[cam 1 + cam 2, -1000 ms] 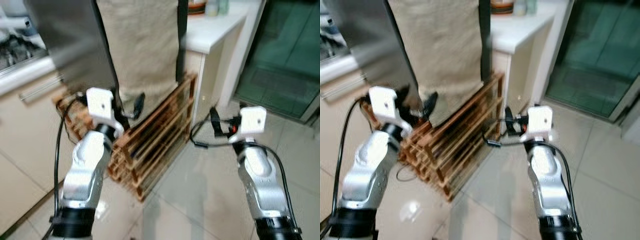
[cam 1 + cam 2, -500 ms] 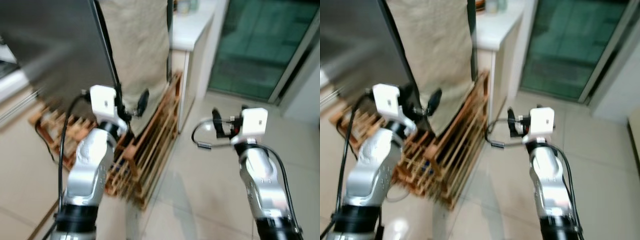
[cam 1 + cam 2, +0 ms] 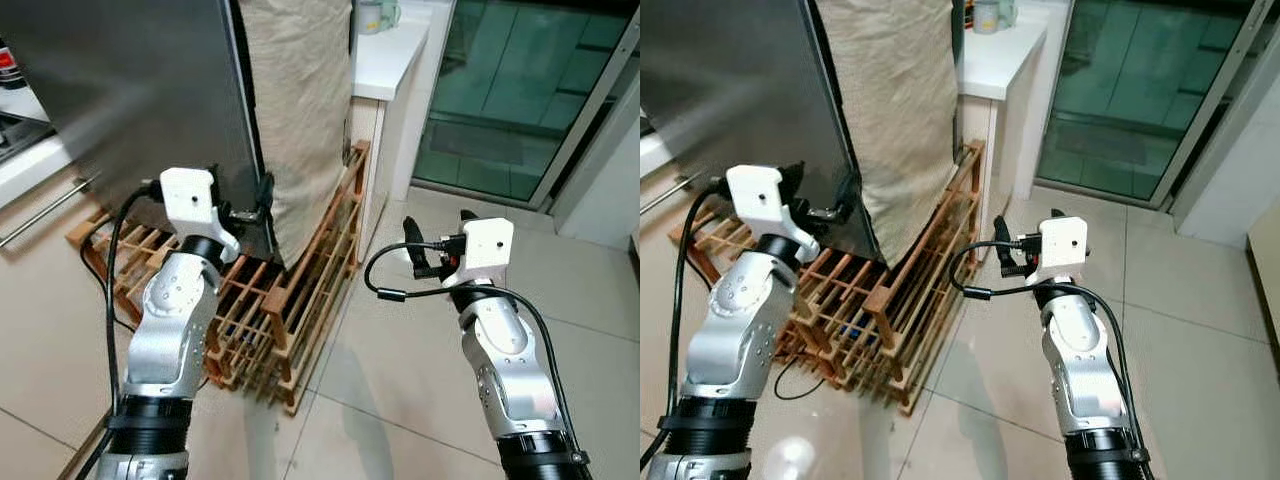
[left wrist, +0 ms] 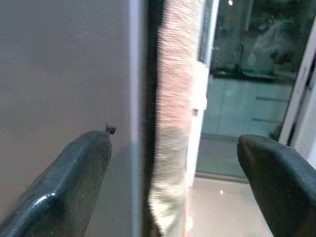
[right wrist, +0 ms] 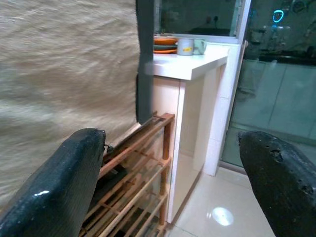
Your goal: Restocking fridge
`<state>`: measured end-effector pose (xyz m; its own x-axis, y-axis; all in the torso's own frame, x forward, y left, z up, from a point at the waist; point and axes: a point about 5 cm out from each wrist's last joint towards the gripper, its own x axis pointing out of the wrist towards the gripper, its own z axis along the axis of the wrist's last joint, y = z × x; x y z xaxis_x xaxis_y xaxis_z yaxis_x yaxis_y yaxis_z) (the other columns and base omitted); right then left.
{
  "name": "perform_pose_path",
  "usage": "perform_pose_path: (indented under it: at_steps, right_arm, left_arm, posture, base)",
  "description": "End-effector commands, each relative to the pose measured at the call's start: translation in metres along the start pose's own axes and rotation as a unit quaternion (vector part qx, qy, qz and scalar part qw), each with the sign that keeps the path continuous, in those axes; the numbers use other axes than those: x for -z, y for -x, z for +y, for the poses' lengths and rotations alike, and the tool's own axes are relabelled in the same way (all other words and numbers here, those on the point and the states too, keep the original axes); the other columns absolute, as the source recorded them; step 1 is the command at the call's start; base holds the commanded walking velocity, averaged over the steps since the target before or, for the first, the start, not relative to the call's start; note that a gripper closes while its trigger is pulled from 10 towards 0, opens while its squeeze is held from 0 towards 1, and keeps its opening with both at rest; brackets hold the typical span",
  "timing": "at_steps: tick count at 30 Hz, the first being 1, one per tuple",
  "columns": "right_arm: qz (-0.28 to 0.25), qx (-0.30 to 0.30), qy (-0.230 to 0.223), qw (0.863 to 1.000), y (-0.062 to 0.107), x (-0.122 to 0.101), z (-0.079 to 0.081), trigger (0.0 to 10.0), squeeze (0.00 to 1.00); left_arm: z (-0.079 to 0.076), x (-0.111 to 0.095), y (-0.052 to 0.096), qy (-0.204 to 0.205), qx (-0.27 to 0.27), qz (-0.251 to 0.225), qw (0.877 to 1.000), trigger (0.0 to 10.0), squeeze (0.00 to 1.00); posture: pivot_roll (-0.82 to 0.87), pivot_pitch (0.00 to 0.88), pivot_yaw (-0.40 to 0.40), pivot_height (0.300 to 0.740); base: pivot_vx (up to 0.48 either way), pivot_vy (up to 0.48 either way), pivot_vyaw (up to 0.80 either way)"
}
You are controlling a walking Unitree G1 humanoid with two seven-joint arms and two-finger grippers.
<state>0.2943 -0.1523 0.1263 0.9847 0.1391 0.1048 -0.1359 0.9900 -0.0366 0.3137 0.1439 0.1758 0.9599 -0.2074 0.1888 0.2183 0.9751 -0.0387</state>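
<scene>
At ten o'clock, the left gripper (image 4: 168, 177), wide open and empty, faces the fridge door (image 3: 130, 90) edge. The door looks heavy and stiff. The right gripper (image 5: 173, 182) is open too.

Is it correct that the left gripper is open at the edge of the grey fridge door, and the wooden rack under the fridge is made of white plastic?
Not quite. The rack is brown wood, not white plastic, as the left eye view shows. The rest holds: the left gripper is open, its fingers either side of the edge of the grey fridge door.
</scene>
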Motion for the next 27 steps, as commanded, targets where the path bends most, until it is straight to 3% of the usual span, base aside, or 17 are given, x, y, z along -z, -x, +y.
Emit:
perform_pose_path:
  at_steps: [1,5,10,15,27]
  right_arm:
    - [-0.012,0.000,0.004,1.000,-0.002,-0.006,0.001,10.0,0.00]
    - [-0.021,0.012,0.001,1.000,-0.001,-0.010,-0.002,10.0,0.00]
    - [-0.020,0.012,0.002,1.000,0.003,-0.009,0.000,10.0,0.00]
    - [-0.021,0.013,0.002,1.000,0.003,-0.010,0.000,10.0,0.00]
    - [-0.017,0.024,0.007,1.000,0.009,-0.010,-0.005,10.0,0.00]
  left_arm:
    - [-0.002,-0.002,-0.006,-0.013,0.006,0.006,1.000,10.0,0.00]
    - [-0.001,0.000,-0.009,-0.009,0.000,0.011,1.000,10.0,0.00]
    - [-0.016,0.008,-0.021,0.010,0.003,0.028,1.000,10.0,0.00]
    - [-0.022,0.008,-0.030,0.017,0.001,0.031,0.999,10.0,0.00]
    - [-0.006,0.008,-0.047,0.041,-0.056,0.037,0.997,10.0,0.00]
  posture:
    - [-0.07,0.000,0.060,0.740]
    - [-0.08,0.000,0.060,0.740]
    - [-0.09,0.000,0.062,0.740]
    - [-0.10,0.000,0.065,0.740]
    - [-0.12,0.000,0.069,0.740]
  base:
    - [0.000,0.000,0.00]
    - [0.000,0.000,0.00]
    - [0.000,0.000,0.00]
    - [0.000,0.000,0.00]
    - [0.000,0.000,0.00]
